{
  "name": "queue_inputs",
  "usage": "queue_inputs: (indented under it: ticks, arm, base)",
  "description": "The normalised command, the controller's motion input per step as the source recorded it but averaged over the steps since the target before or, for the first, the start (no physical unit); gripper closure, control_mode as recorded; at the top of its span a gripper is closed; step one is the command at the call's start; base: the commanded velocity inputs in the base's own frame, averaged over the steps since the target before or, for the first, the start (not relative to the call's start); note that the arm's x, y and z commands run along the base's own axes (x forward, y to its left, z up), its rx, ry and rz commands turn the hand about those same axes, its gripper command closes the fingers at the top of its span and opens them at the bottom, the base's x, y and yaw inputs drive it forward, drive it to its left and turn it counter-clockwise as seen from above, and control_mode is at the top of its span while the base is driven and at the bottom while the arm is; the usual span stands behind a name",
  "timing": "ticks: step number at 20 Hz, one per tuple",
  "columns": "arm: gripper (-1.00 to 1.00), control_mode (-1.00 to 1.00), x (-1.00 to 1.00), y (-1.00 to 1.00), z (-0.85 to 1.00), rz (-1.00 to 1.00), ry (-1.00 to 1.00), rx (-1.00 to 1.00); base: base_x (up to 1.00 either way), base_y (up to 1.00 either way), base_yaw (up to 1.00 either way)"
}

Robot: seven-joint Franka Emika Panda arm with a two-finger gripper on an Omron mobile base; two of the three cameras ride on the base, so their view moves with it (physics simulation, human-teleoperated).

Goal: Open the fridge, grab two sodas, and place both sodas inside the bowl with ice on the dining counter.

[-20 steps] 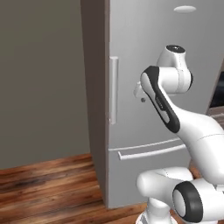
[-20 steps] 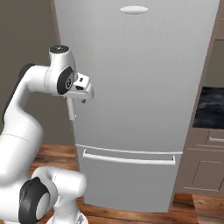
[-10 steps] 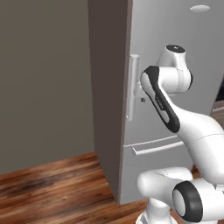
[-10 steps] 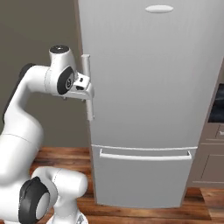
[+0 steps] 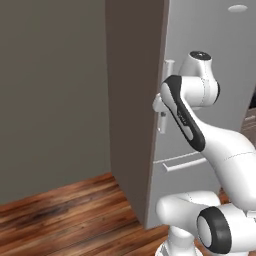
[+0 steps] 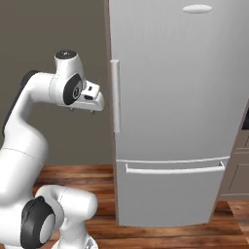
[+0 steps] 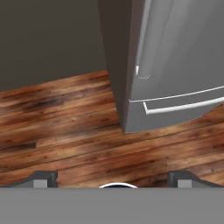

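Base has swung left, putting the fridge's handle [image 6: 115, 96] just beside the gripper [image 6: 83, 109], jaws apart, door shut.

— How was the scene lit?
— Evenly and softly; no hard shadows were cast, and the wall [image 5: 50, 90] was left dim. A mild sheen was seen on the fridge [image 6: 175, 97] toward 12 o'clock.
— And sharpness?
— Slight softness was noted throughout; the floorboards [image 7: 65, 127] were rendered blurred.

Both base views look forward at the closed fridge [image 5: 200, 115] [image 6: 175, 112], from 7 and 5 o'clock behind the arm. The hand view tilts down, sharing its lower drawer [image 7: 175, 109] and the wood floor [image 7: 65, 131].
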Motion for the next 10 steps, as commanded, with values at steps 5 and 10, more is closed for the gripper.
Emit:
queue_inputs:
  ticks: [5,10]
  arm:
    - [-1.0,1.0,0.0,0.0,0.0,0.0,0.0,0.0]
    - [-1.0,1.0,0.0,0.0,0.0,0.0,0.0,0.0]
  base:
    - [0.22,0.34,-0.18]
    - [0.26,0.16,-0.14]
